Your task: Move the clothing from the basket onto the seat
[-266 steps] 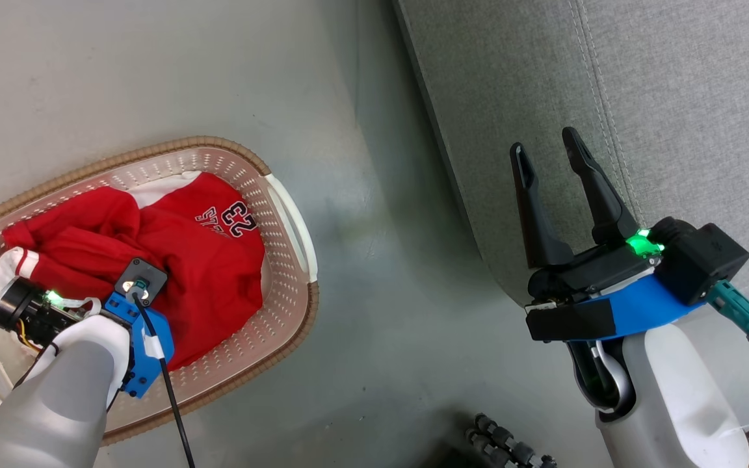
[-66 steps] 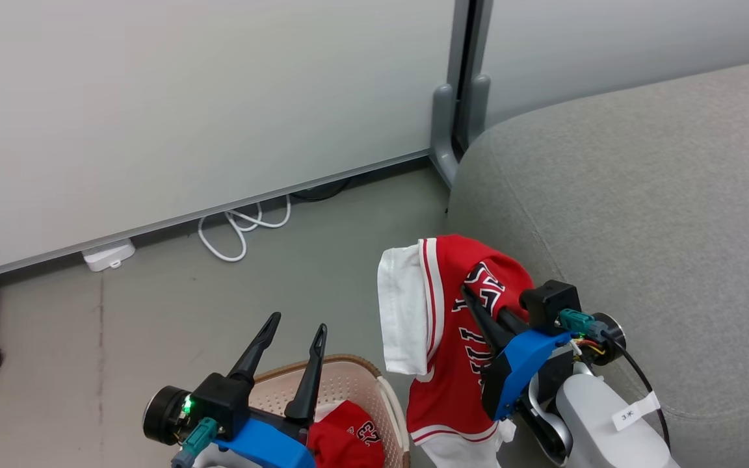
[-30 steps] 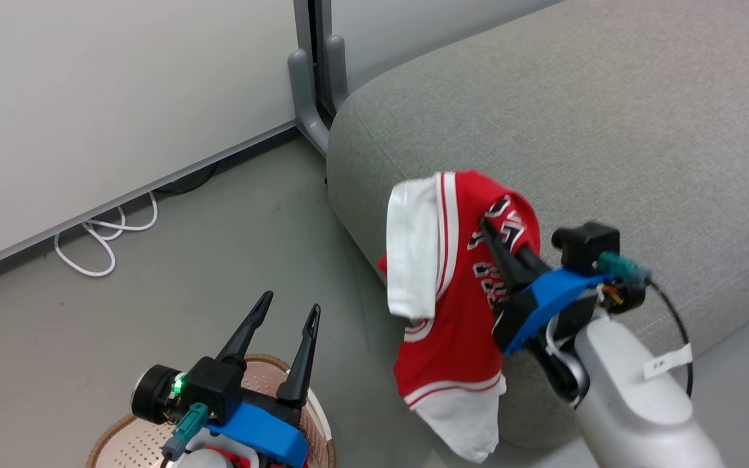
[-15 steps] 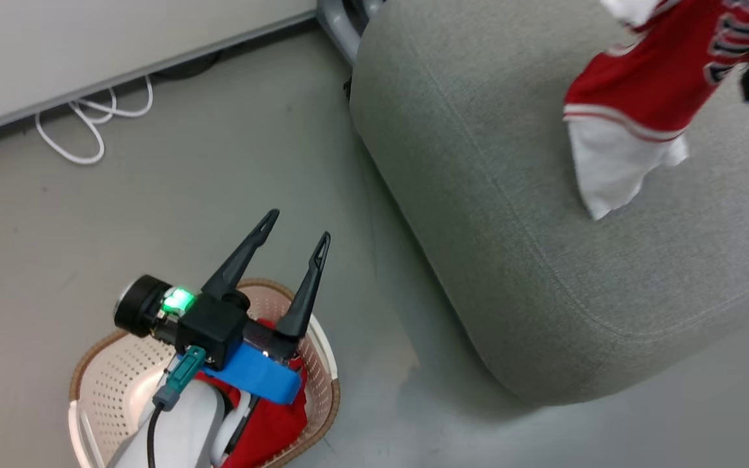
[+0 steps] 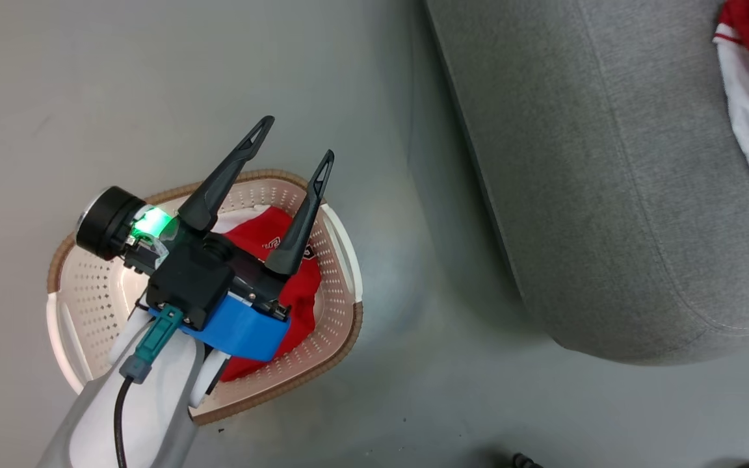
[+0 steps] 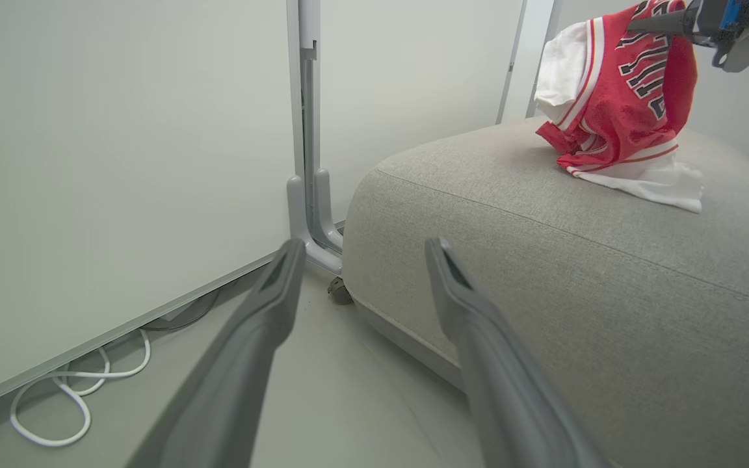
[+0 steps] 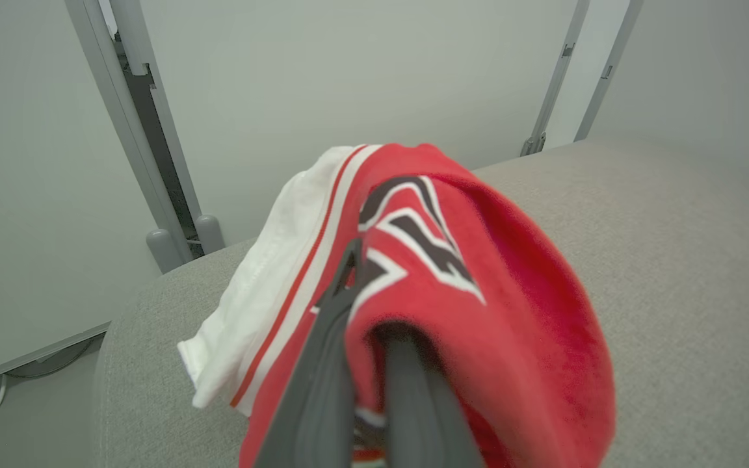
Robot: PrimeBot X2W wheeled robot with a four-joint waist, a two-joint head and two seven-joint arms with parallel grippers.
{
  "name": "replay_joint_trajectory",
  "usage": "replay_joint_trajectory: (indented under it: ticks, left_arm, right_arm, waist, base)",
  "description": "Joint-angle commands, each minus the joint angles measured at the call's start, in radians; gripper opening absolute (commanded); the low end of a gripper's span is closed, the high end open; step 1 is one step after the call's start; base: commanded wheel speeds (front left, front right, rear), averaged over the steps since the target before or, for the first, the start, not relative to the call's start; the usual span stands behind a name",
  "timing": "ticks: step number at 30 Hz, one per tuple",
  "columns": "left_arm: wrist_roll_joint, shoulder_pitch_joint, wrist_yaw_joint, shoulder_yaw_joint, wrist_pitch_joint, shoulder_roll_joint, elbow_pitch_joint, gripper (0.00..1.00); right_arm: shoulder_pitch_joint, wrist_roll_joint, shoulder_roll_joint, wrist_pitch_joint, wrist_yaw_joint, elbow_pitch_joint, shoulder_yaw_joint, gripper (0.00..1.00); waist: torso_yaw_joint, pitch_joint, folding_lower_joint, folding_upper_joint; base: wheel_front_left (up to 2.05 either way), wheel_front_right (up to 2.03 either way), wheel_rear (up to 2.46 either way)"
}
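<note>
Shrouding right jaws' tips, apparently: clothing (image 7: pixel 491 305)

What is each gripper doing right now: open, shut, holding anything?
Left gripper: open, empty, above the basket.
Right gripper: shut on the red jersey, over the seat.
</note>
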Motion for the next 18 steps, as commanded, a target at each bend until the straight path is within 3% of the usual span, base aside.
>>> replay_joint_trajectory:
  ticks: [1, 13, 14, 15, 16, 18]
  left_arm:
    - [0.009, -0.017, -0.002, 0.002, -0.002, 0.016, -0.008, 1.0]
    - [-0.003, -0.008, -0.002, 0.007, -0.002, 0.02, 0.002, 1.0]
    - [-0.004, -0.01, -0.002, 0.006, -0.002, 0.02, 0.003, 1.0]
    - [-0.005, -0.012, -0.002, 0.004, -0.002, 0.019, 0.004, 1.0]
    - [-0.008, -0.014, -0.002, 0.003, -0.002, 0.016, 0.006, 1.0]
    - [-0.01, -0.013, -0.002, 0.002, -0.002, 0.014, 0.008, 1.0]
  right_arm:
    - [0.013, -0.007, 0.02, -0.019, 0.0, 0.029, -0.012, 0.0]
    - [0.013, -0.047, 0.051, -0.108, 0.0, 0.225, -0.01, 0.0]
    - [0.009, -0.048, 0.049, -0.113, 0.0, 0.234, -0.009, 0.16]
    - [0.005, -0.05, 0.046, -0.12, 0.0, 0.244, -0.006, 0.45]
    - [-0.001, -0.05, 0.044, -0.129, 0.0, 0.259, 0.001, 1.0]
    - [-0.002, -0.051, 0.04, -0.132, 0.0, 0.266, 0.004, 1.0]
  waist:
    - [0.016, 0.055, -0.0003, 0.0]
    - [0.017, 0.053, -0.0003, 0.0]
    - [0.017, 0.05, -0.0003, 0.0]
    - [0.018, 0.047, -0.0003, 0.0]
    - [0.021, 0.038, -0.0003, 0.0]
    - [0.023, 0.034, -0.0003, 0.0]
  base:
    - [0.0, 0.0, 0.0]
    - [0.0, 0.0, 0.0]
    - [0.0, 0.0, 0.0]
    - [0.0, 0.0, 0.0]
    - [0.0, 0.0, 0.0]
    - [0.0, 0.0, 0.0]
